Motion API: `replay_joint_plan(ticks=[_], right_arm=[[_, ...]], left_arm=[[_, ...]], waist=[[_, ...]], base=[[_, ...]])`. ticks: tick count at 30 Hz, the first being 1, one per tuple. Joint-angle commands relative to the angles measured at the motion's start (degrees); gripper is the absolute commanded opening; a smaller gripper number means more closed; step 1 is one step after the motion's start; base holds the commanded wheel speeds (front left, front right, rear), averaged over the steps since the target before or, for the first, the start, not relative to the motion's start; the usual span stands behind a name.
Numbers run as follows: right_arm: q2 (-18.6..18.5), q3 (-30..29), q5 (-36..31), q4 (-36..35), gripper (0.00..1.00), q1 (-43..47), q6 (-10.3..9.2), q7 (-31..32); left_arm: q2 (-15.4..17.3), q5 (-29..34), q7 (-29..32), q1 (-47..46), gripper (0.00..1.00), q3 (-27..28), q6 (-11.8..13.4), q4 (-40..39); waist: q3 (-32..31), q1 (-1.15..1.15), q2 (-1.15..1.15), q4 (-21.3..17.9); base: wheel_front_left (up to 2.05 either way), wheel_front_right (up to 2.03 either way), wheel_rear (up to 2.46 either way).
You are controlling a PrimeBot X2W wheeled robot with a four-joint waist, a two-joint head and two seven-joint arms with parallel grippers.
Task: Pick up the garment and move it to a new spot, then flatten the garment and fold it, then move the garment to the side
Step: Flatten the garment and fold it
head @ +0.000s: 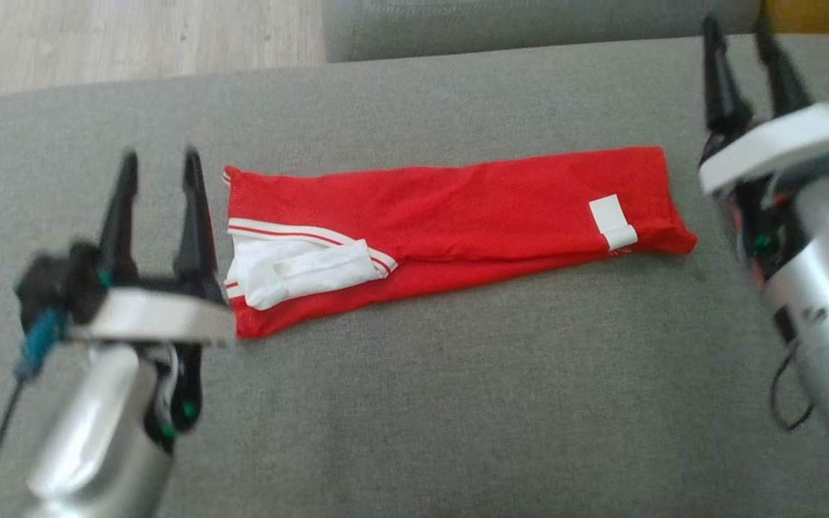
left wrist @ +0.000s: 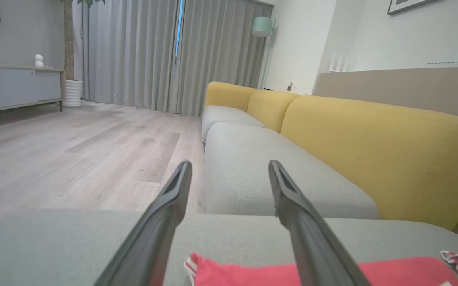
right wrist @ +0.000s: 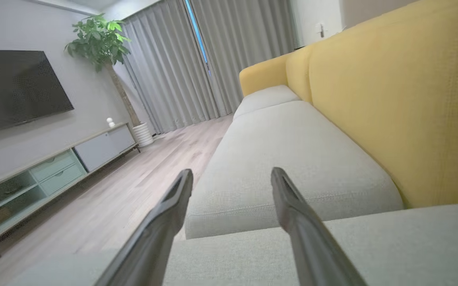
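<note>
A red garment (head: pixel 458 216) with white trim lies folded into a long strip across the grey cushion (head: pixel 414 403). Its white-striped end (head: pixel 292 266) points toward the left, and a white tag (head: pixel 612 221) sits near its right end. My left gripper (head: pixel 160 162) hovers open just left of the garment, holding nothing. In the left wrist view the same left gripper (left wrist: pixel 229 167) shows spread fingers, with the garment's red edge (left wrist: pixel 253 274) at the bottom. My right gripper (head: pixel 738 32) stands open beyond the garment's right end. In the right wrist view the right gripper (right wrist: pixel 232 174) is empty above the cushion.
The cushion is part of a grey sofa with yellow backrests (left wrist: pixel 380 147). More grey seat cushions (right wrist: pixel 288 159) stretch ahead. Wooden floor (left wrist: pixel 86 155) lies off the cushion's far edge. A TV cabinet (right wrist: pixel 34 174), a potted plant (right wrist: pixel 101 35) and curtains (left wrist: pixel 165 51) stand across the room.
</note>
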Motion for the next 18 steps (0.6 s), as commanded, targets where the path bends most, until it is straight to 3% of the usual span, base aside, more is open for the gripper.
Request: replay_joint_plan(ticks=[1, 10, 18], right_arm=[[0.81, -0.65, -1.13, -1.44, 1.0, 1.86, 0.12, -0.66], [13.24, -17.67, -18.77, -13.73, 1.0, 22.23, 0.12, -0.91], [15.54, -20.88, -24.07, -16.89, 1.0, 27.71, 0.12, -0.92]], left_arm=[[0.74, 1.05, -0.27, -1.2, 1.0, 3.58, -0.52, -2.07], [-10.33, 12.61, -0.28, 11.72, 1.0, 14.71, -6.92, -2.65], [-15.31, 18.64, -0.28, 14.11, 1.0, 20.76, -12.22, -1.56]], waist=[[-0.51, 0.01, 0.0, -0.14], [-1.86, 0.01, 0.0, -0.38], [-1.0, 0.01, 0.0, 0.16]], base=[[0.0, 0.0, 0.0], [0.0, 0.0, 0.0], [0.0, 0.0, 0.0]])
